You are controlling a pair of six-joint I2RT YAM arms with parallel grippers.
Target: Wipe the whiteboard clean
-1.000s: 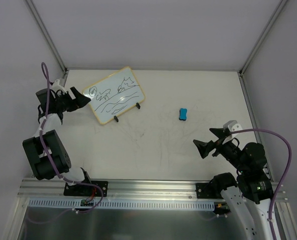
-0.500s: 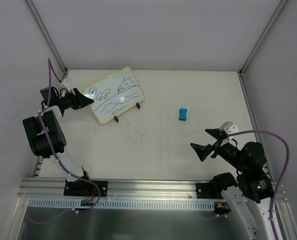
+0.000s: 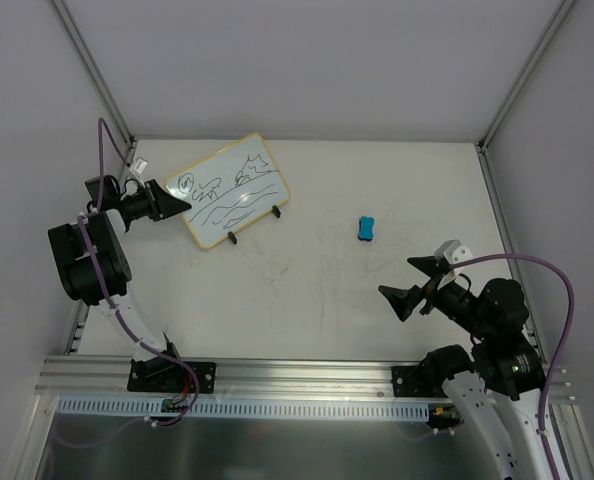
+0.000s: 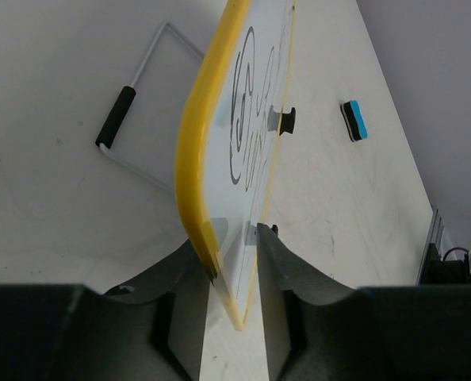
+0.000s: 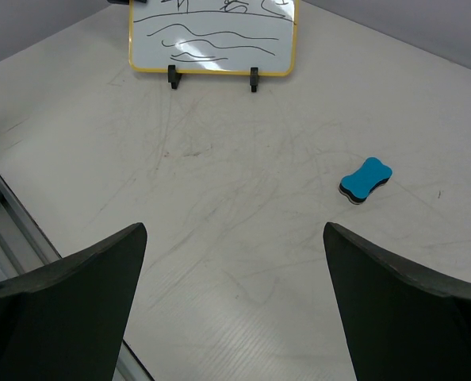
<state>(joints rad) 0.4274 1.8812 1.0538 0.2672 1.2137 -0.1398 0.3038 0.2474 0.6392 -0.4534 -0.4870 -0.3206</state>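
Yellow-rimmed, black-scribbled whiteboard [image 3: 239, 192]; blue eraser [image 3: 366, 229]

- The whiteboard [image 3: 229, 190] stands at the far left of the tabletop [image 3: 317, 310], turned at an angle, its white face covered in black scribbles inside a yellow rim.
- Two small black tabs [image 3: 232, 238] sit on its near edge.
- The left end effector [image 3: 182, 205] points right, with its tips at the whiteboard's left edge.
- A small blue eraser [image 3: 367, 228] lies right of centre, well apart from the whiteboard.
- The right end effector [image 3: 400, 278] hangs nearer than the eraser with its fingers spread wide and nothing between them.
- Faint grey scuffs mark the tabletop.
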